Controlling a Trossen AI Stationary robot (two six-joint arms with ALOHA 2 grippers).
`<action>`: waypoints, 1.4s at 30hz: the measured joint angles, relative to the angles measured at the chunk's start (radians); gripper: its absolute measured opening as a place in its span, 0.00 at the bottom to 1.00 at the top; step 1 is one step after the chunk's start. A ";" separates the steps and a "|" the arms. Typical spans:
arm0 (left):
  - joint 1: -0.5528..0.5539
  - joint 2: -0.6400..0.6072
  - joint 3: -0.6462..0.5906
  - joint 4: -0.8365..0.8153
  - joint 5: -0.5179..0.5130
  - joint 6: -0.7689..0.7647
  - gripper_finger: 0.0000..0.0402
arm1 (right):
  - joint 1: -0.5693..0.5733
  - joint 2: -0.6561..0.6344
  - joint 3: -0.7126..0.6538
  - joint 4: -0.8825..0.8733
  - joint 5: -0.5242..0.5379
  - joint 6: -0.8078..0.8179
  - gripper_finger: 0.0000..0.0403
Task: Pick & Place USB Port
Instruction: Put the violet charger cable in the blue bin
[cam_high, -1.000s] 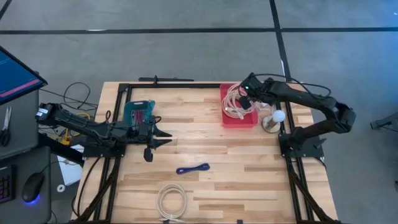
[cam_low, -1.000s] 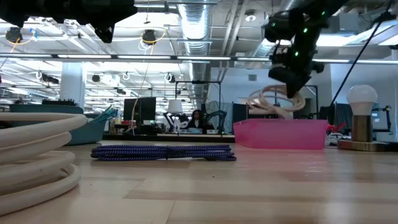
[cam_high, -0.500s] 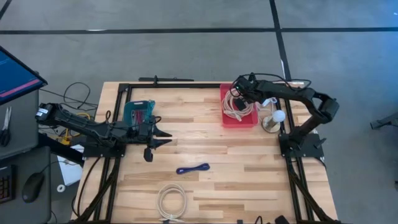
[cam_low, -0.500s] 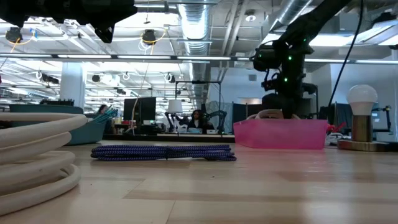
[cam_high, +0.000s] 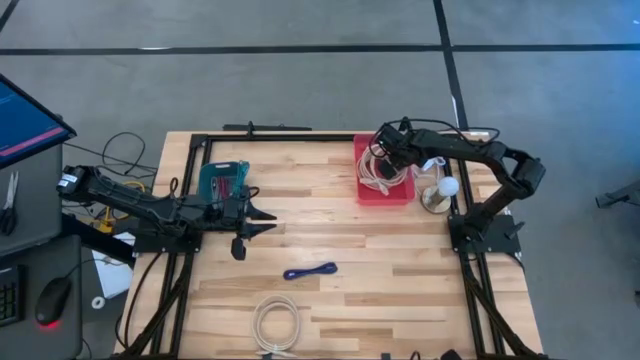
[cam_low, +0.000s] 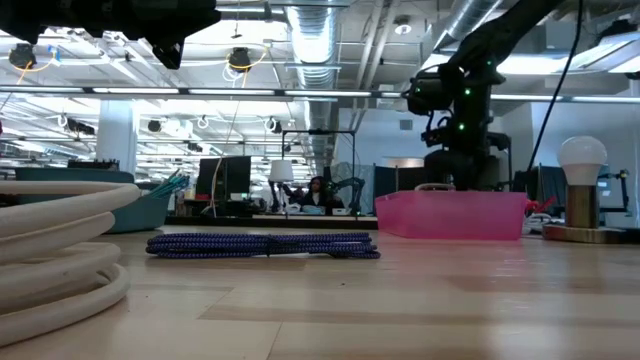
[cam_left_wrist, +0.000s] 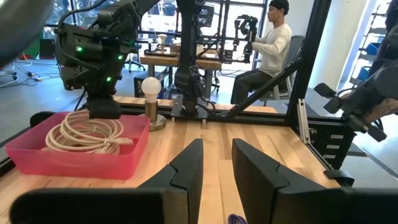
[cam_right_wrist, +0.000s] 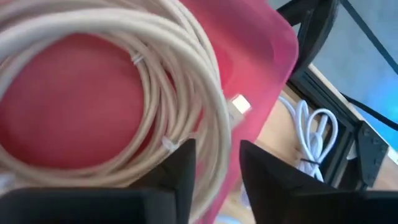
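A cream USB cable coil (cam_high: 378, 170) (cam_right_wrist: 155, 81) lies in the pink bin (cam_high: 400, 198) (cam_left_wrist: 74, 158) at the table's far right, with its metal plug (cam_right_wrist: 239, 104) near the bin's wall. My right gripper (cam_high: 383, 152) (cam_right_wrist: 217, 165) is down in the bin, open, its fingers on either side of the coil's strands. My left gripper (cam_high: 268, 222) (cam_left_wrist: 216, 168) waits open over the table's left half with nothing between its fingers. A blue cable bundle (cam_high: 310, 271) (cam_low: 262, 245) and a second cream coil (cam_high: 276, 322) lie flat on the table. My right gripper comes from above, and its fingers (cam_right_wrist: 180, 165) stand on either side of the coil's strands (cam_right_wrist: 214, 134). I cannot tell whether they touch the strands. The coil rests on the bin's floor.
A teal bin (cam_high: 222, 180) stands at the far left. A lamp with a white bulb (cam_high: 447, 187) (cam_low: 582, 160) stands right of the pink bin, and a thin white cable (cam_right_wrist: 314, 130) lies beside that bin. A person sits beyond the table (cam_left_wrist: 273, 43).
My right gripper has gone down and a little toward the table's left edge with the cream coil. The coil hung above the pink bin a second ago; it now lies inside the bin.
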 joint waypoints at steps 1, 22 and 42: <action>0.000 0.000 0.000 0.000 0.000 0.000 0.21 | 0.005 0.000 0.010 -0.021 -0.009 -0.003 0.31; 0.000 0.000 0.000 -0.006 0.000 0.000 0.21 | 0.439 -0.159 0.170 -0.096 -0.426 -0.151 0.30; 0.000 0.000 0.000 -0.006 0.000 0.000 0.21 | 0.813 -0.141 0.167 0.208 -0.419 -0.092 0.30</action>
